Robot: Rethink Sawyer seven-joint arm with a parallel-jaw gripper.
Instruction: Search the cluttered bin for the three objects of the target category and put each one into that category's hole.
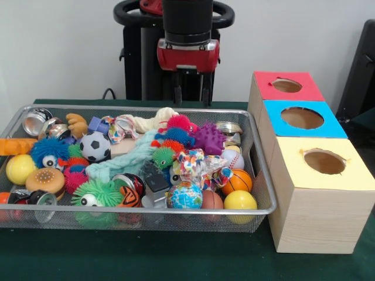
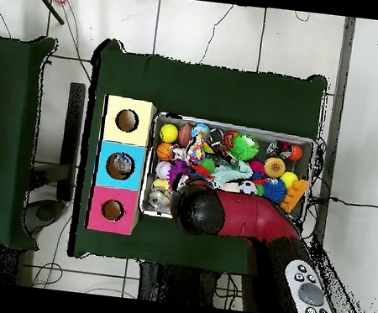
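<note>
Inside the wire-mesh bin [image 1: 17, 117] [image 2: 313, 165]: spiky, fuzzy, smooth toys.

One wire bin [image 1: 258, 170] (heaped with toys), three holed boxes [image 1: 316, 193], one gripper [image 1: 190, 93].

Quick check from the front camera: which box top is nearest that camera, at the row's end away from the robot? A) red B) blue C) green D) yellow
D: in the front view the yellow-topped box sits lowest in the picture, with the blue-topped box behind it and the red-topped box farthest back, all beside the bin.
</note>
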